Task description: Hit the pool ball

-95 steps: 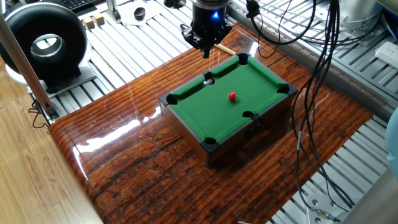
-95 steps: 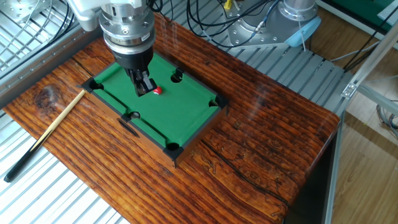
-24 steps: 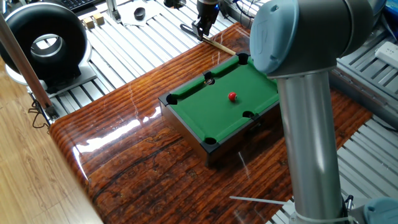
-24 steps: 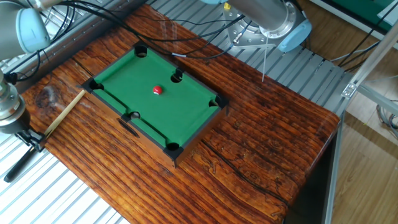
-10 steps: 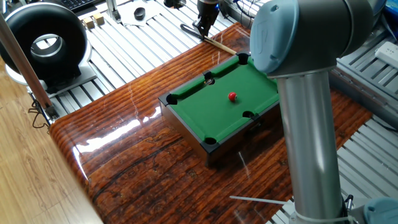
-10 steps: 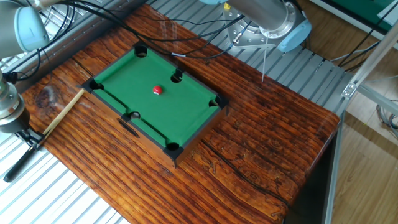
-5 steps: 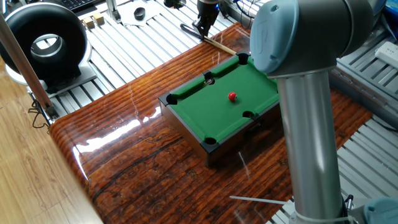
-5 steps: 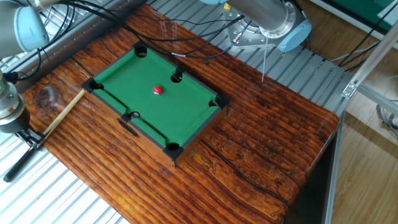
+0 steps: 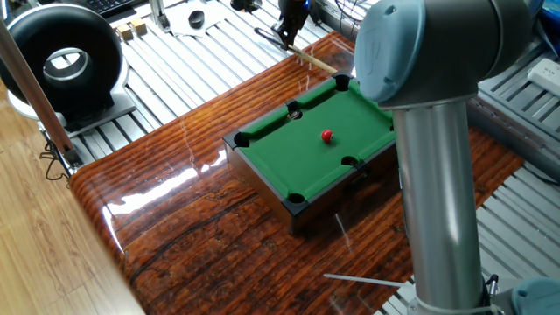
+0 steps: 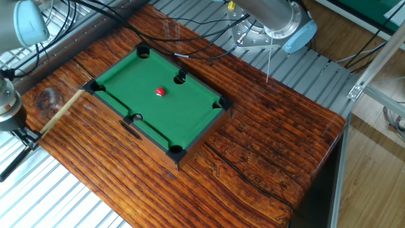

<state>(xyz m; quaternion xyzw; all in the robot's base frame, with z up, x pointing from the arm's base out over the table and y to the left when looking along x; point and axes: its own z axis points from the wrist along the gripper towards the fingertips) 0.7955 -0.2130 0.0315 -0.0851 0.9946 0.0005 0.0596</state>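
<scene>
The pool ball (image 9: 327,136) is a tiny red sphere resting near the middle of the green felt of the miniature pool table (image 9: 360,109). It also shows in the other fixed view (image 10: 160,92) on the pool table (image 10: 190,111). My gripper (image 10: 26,140) is well off to the left of the pool table, shut on the dark butt end of a wooden cue stick (image 10: 62,113). The cue's light tip points toward the table's near-left corner. In one fixed view the gripper (image 9: 285,33) and cue stick (image 9: 315,59) sit behind the table.
My arm's grey column (image 9: 437,192) stands in front of the table's right side. A black ring-shaped device (image 9: 66,61) sits at the back left. Cables (image 10: 190,25) and the robot base (image 10: 278,22) lie behind the wooden board.
In the last half second the gripper has shifted slightly left and up with the cue stick in it, and the cue moved with it. The red ball has not moved.
</scene>
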